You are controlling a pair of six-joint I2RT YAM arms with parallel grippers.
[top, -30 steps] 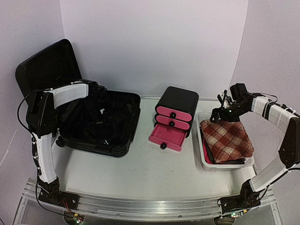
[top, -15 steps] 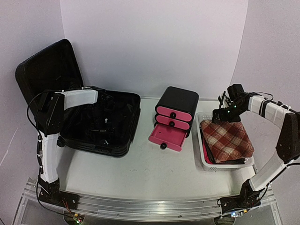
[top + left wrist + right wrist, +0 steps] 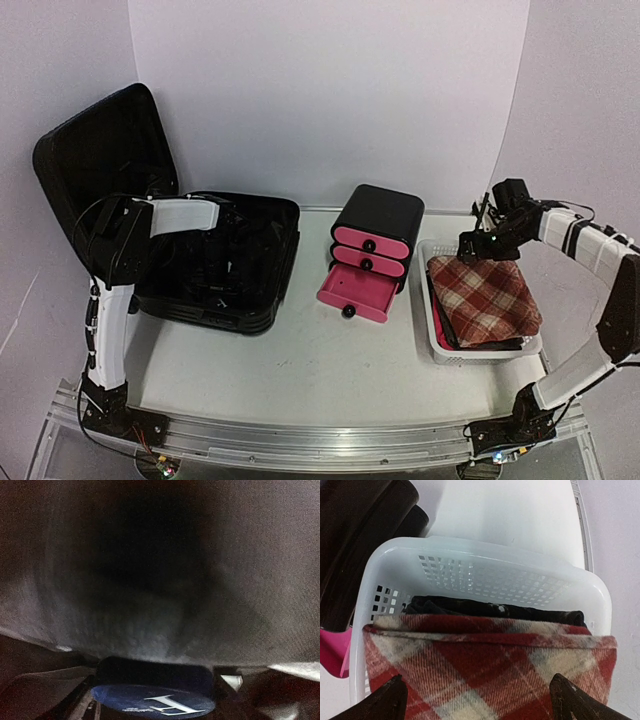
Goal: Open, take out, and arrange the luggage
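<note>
the luggage (image 3: 235,312) lies open at the left of the tabletop (image 3: 330,380), lid up, the left arm (image 3: 185,212) sunk in its shell with dark cloth (image 3: 160,605) filling the wrist view; a blind pinch there could catch lining or a strap and drag the luggage. the left fingers are apart; what they touch i cannot tell. the right fingers (image 3: 387,702) stand wide apart, empty, just above the plaid cloth (image 3: 485,665) in the white basket (image 3: 485,575) at the right.

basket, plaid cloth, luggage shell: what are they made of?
The basket looks like smooth white moulded plastic, with punched mesh walls. The plaid cloth: soft woven fabric, fuzzy nap, maybe flannel or wool. The luggage: rigid black shell, probably plastic, slight sheen.
</note>
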